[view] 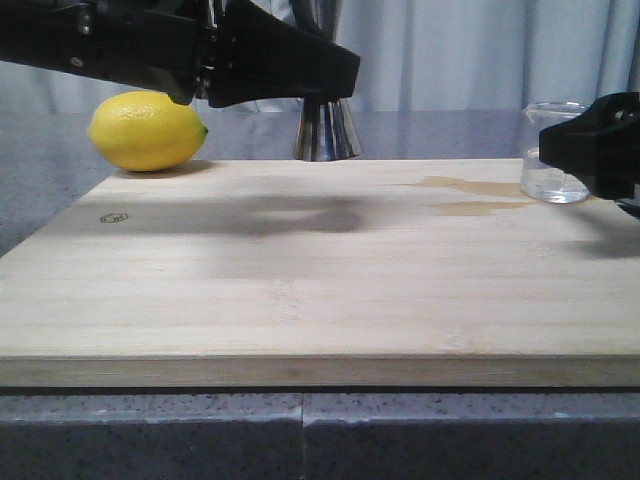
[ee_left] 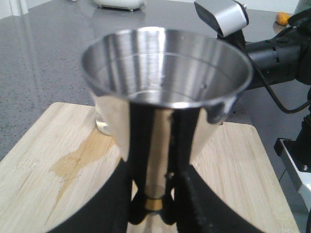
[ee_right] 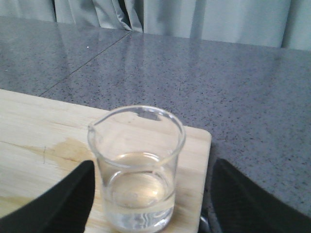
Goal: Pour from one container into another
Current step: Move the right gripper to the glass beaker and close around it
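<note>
Beaker (ee_right: pixel 136 170): clear glass, cylindrical, thin rolled rim with a small pouring lip; upright, axis vertical, holding a shallow layer of clear liquid. It stands at the far right corner of the board (view: pixel 300 290), close to the right and far edges. Right gripper (ee_right: pixel 146 204): black fingers (ee_right: pixel 68 199) spread wide on either side of the beaker, with gaps on both sides, not touching the glass. Jigger (ee_left: pixel 165 97): polished steel, double cone with a narrow waist and a thin gold band; upright, open mouth up, inner wall brushed and mirror-bright. It is at the far edge of the board near the middle; its foot is lifted clear of the board. Left gripper (ee_left: pixel 155 199): black fingers clamped on the jigger's waist at the gold band. Board: pale bamboo, fine straight grain, matte, with a small stamped mark near its left side and a tan wet stain beside the beaker. Lemon (view: pixel 147 130): yellow, dimpled skin, lying on its side at the far left corner. Counter (view: pixel 300 435): grey speckled stone. Near half of the board lies bare.
</note>
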